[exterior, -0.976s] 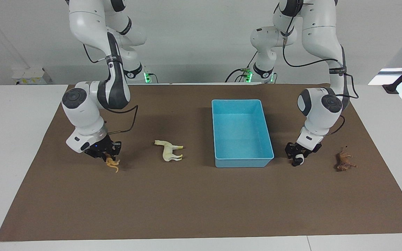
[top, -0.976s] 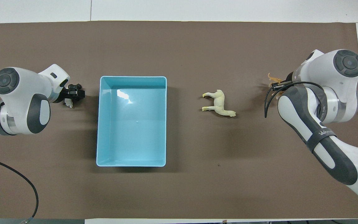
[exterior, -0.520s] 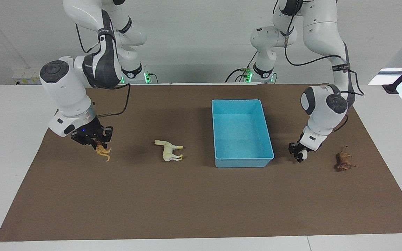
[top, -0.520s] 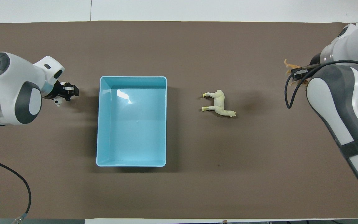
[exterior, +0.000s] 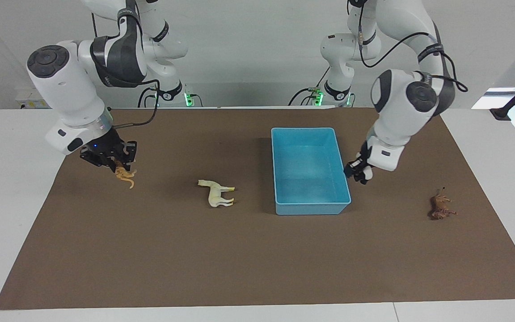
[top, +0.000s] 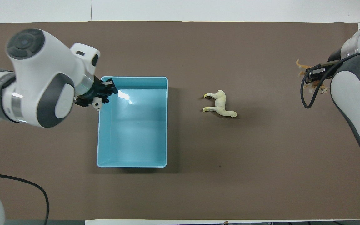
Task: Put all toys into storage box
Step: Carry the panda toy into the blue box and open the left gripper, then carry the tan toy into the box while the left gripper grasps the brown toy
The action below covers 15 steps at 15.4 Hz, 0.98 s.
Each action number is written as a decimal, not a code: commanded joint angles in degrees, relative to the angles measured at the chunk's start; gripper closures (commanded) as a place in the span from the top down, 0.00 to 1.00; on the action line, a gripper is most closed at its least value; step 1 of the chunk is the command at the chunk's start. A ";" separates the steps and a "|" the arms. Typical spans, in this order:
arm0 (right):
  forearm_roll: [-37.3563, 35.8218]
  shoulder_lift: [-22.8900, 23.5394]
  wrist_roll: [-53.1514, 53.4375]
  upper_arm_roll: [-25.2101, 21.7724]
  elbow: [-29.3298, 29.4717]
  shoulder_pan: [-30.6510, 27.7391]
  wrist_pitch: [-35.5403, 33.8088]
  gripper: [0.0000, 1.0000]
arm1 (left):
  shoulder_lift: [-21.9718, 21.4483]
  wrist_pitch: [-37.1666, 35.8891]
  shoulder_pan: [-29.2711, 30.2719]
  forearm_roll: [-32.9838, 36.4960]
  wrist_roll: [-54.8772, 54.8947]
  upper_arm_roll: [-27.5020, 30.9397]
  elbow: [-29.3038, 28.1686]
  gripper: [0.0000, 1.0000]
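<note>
Both arms have risen since a second ago. Then the left gripper was low over the brown mat beside the storage box, on the side toward the left arm's end of the table; now it hangs over the box's long rim on that same side. It is clenched on the panda, which the overhead view shows as a small black-and-white lump under the fingertips, right at the box's edge. From the facing view the panda is mostly hidden by the fingers, so whether it is fully past the rim I cannot tell.

The right gripper has also climbed and drawn away from the box, toward the right arm's end of the table. It is clamped on the tiger, which dangles beneath it, tail down, clear of the mat.

Nothing else has shifted. The horse lies on its side on the mat beside the box, toward the right arm's end, with a clear gap to the box. The lion lies on the mat well apart from the box toward the left arm's end, about level with the box's end farthest from the robots. Inside, the box shows only its light blue floor.
</note>
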 commanded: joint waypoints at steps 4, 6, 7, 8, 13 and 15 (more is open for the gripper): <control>-0.36 -0.16 4.45 0.40 0.18 1.15 -0.99 0.00 | -3.79 2.10 -2.14 -0.24 -1.15 1.16 -7.55 1.00; -0.45 -0.24 12.51 0.40 0.18 6.67 -0.99 0.00 | -3.88 1.57 -1.79 -0.06 -1.15 1.34 -7.38 1.00; -0.45 -0.25 17.00 0.40 0.27 9.66 -0.99 0.00 | -4.22 1.56 -1.53 0.03 -1.15 1.42 -7.29 1.00; -0.36 -0.25 22.61 0.49 0.88 13.17 -0.99 0.00 | -4.92 1.56 -1.35 0.47 -1.06 1.51 -7.29 1.00; 0.17 6.23 46.80 0.49 11.13 30.67 -1.25 0.00 | -5.63 2.17 8.38 7.59 10.50 3.00 -5.88 1.00; 0.17 10.37 53.13 0.49 16.42 35.59 -1.61 0.00 | -5.28 5.15 15.66 8.55 23.13 3.01 -6.06 1.00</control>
